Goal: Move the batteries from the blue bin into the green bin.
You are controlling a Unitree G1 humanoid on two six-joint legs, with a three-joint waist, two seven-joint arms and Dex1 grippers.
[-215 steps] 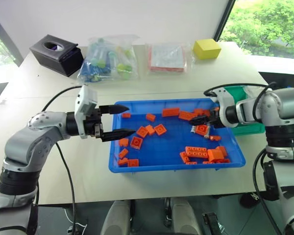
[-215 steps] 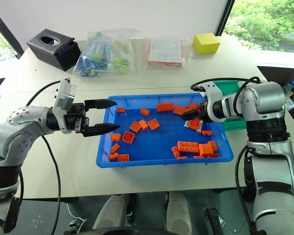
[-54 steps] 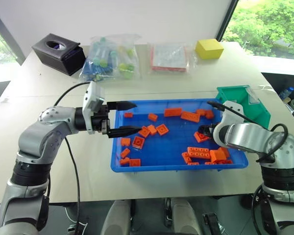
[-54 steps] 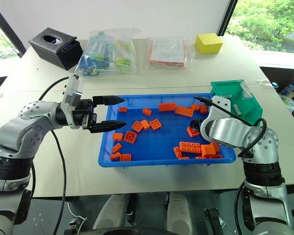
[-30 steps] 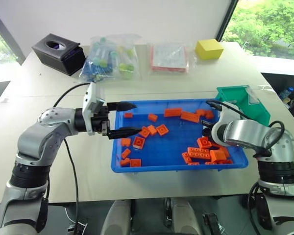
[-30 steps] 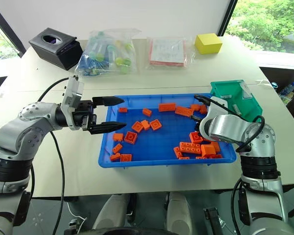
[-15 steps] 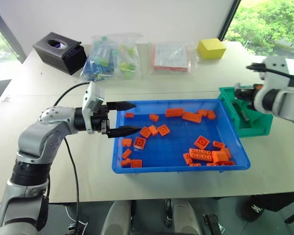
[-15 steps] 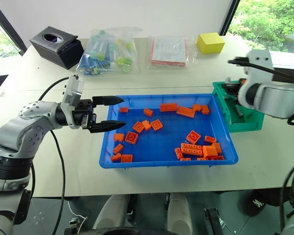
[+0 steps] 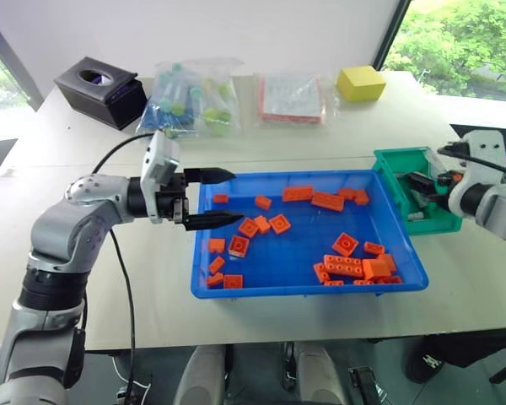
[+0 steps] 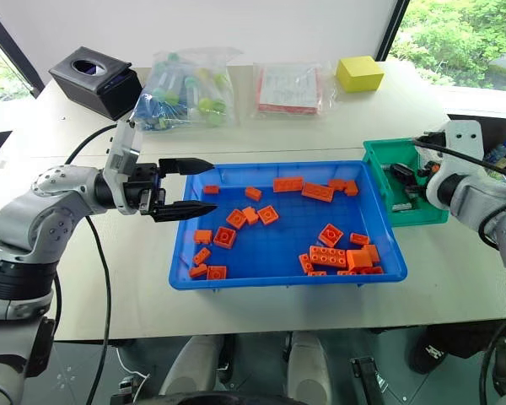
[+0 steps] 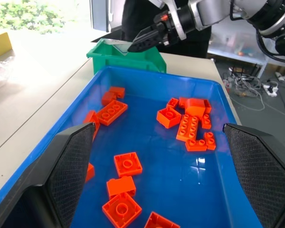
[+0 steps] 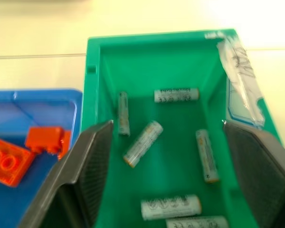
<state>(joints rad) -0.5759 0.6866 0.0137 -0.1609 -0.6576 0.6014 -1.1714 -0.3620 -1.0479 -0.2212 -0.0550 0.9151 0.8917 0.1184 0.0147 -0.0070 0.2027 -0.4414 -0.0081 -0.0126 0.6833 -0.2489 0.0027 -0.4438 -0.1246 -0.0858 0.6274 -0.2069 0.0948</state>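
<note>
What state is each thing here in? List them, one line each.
blue bin: upright on the table, orange bricks scattered inside, no batteries visible in it.
green bin: upright beside the blue bin, open top.
batteries: six lying loose on the green bin's floor.
left gripper: jaws open, empty, level at the blue bin's left rim.
right gripper: jaws open, empty, over the green bin.

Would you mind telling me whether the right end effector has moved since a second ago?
Yes. The right end effector shifted a little and now sits open above the green bin.
</note>
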